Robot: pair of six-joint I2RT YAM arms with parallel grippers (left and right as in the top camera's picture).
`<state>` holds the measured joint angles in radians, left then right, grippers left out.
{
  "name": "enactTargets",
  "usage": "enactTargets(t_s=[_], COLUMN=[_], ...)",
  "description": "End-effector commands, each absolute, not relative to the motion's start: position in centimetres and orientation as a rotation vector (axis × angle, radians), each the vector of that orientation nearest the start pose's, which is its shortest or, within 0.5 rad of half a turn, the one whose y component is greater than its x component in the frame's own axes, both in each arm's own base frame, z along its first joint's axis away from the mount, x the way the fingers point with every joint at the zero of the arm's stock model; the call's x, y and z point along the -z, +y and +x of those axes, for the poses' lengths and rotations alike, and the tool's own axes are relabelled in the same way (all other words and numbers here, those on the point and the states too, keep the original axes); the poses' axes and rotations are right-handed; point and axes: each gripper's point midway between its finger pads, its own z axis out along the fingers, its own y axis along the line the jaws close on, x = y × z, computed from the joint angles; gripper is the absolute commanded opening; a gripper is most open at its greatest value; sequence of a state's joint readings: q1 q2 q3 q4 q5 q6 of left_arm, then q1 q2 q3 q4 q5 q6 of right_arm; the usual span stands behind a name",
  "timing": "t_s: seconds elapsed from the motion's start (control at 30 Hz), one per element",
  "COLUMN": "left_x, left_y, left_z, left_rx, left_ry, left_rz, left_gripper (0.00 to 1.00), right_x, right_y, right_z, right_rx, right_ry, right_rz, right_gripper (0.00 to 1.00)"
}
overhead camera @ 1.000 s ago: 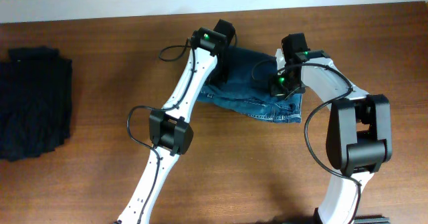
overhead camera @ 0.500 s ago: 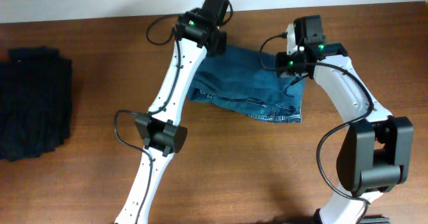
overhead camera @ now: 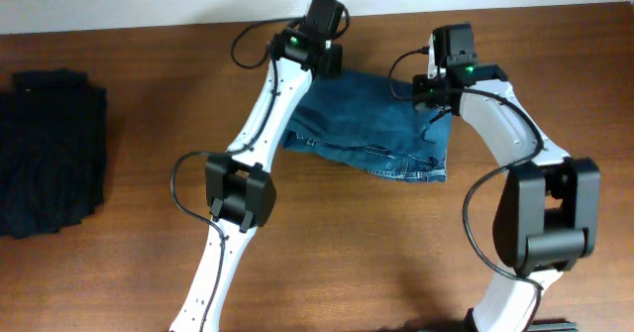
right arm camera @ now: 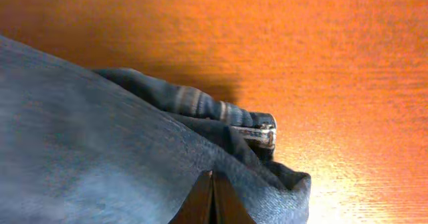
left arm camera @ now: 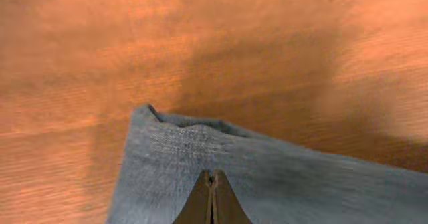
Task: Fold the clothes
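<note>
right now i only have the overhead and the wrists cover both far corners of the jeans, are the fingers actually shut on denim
observer: the left wrist view shows the left gripper closed tip to tip on the jeans edge.
operator: and the right
observer: the right gripper is shut on denim too.
operator: anything odd at that corner
observer: a small metal fitting, maybe the zipper, sits exposed just past the pinch.

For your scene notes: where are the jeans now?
Overhead, the jeans lie at the table's far centre, far corners pinched by the left hand and right hand.
</note>
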<state>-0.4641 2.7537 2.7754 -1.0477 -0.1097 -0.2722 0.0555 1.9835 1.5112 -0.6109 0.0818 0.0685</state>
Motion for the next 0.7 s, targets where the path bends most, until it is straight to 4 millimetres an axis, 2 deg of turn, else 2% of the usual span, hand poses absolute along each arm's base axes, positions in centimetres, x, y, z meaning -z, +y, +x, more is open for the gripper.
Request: enactTargets(t_s=[0.0, 0.1, 0.2, 0.27, 0.33, 0.37, 0.43, 0.57, 0.6, 0.63, 0.67], left_x=[-3.6, -0.4, 1.7, 2.0, 1.1, -0.5, -3.8, -12.7, -14.9, -16.7, -17.9], left_y=[-25.7, -25.5, -25.2, -25.1, -25.3, -25.5, -25.2, -24.5, -24.3, -23.9, -23.5], left_z=[57.3, 56.9, 56.3, 56.1, 56.4, 56.8, 57.6, 58.3, 57.8, 57.0, 56.2], left_rx=[0.082, 0.061, 0.045, 0.028, 0.016, 0.009, -0.02, -0.034, -0.027, -0.027, -0.03], left_ry=[2.638, 2.667, 2.695, 2.695, 2.666, 2.631, 2.573, 2.444, 2.427, 2.425, 2.434], left_rz=[0.211, 0.236, 0.243, 0.305, 0.391, 0.442, 0.433, 0.376, 0.37, 0.37, 0.372], left_gripper=[0.01, 0.01, 0.05, 0.06, 0.1, 0.11, 0.11, 0.13, 0.17, 0.25, 0.4], right_x=[-5.2, -2.7, -0.8, -0.7, -1.6, -2.6, -4.4, -9.4, -10.8, -12.0, -13.1], right_y=[-0.3, -0.8, -0.9, -0.3, -0.1, -0.1, -0.1, -0.1, -0.1, -0.1, -0.1], right_z=[48.2, 47.9, 47.4, 47.4, 47.6, 47.8, 48.1, 48.2, 48.0, 47.7, 47.3], right_rx=[0.126, 0.131, 0.104, 0.043, 0.02, 0.019, 0.016, 0.01, 0.009, 0.009, 0.008], right_ry=[2.704, 2.751, 2.793, 2.799, 2.786, 2.771, 2.745, 2.689, 2.681, 2.676, 2.673], right_rz=[0.088, 0.118, 0.166, 0.166, 0.162, 0.161, 0.16, 0.159, 0.159, 0.159, 0.159], right_gripper=[0.04, 0.04, 0.04, 0.04, 0.04, 0.04, 0.04, 0.04, 0.04, 0.04, 0.04])
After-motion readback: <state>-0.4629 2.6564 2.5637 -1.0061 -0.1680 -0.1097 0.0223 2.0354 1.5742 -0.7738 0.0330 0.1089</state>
